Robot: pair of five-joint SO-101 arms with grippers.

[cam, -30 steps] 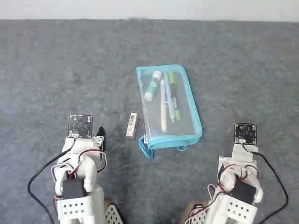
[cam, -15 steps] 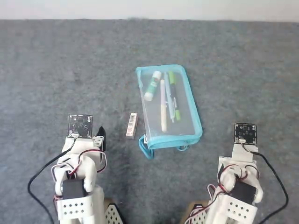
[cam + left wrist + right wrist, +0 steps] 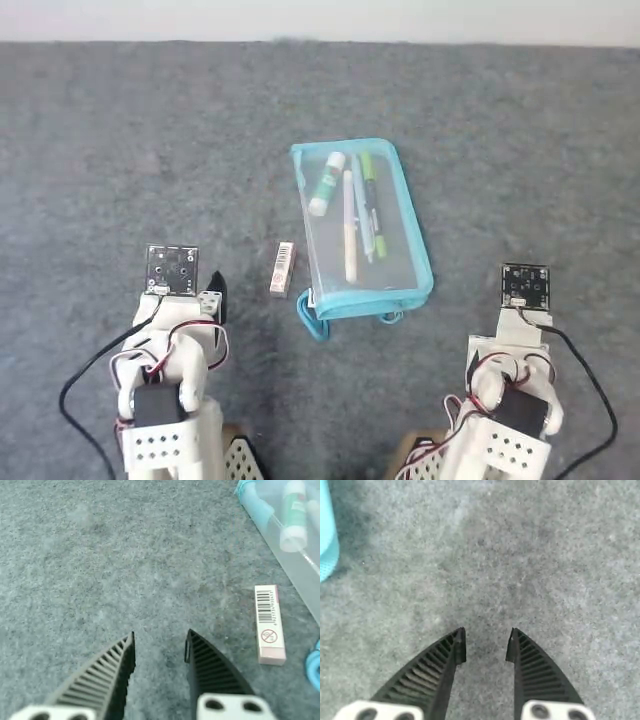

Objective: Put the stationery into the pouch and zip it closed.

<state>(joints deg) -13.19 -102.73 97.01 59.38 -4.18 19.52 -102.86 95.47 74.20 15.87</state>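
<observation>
A clear pouch [image 3: 385,250] with a teal rim lies in the middle of the grey carpet. Inside it are a glue stick [image 3: 326,184], a cream pen [image 3: 350,230] and a green marker [image 3: 368,178]. A small white eraser [image 3: 283,268] with a barcode lies on the carpet just left of the pouch. My left gripper [image 3: 160,642] is open and holds nothing, hovering over carpet short of the eraser [image 3: 270,625] and the pouch [image 3: 252,507]. My right gripper [image 3: 486,645] is also open over bare carpet, with the pouch's corner [image 3: 326,535] off to one side.
Both arm bases stand at the near edge, the left arm [image 3: 170,330] and the right arm [image 3: 520,340]. A teal strap loop [image 3: 315,322] trails from the pouch's near end. A pale wall edge runs along the far side.
</observation>
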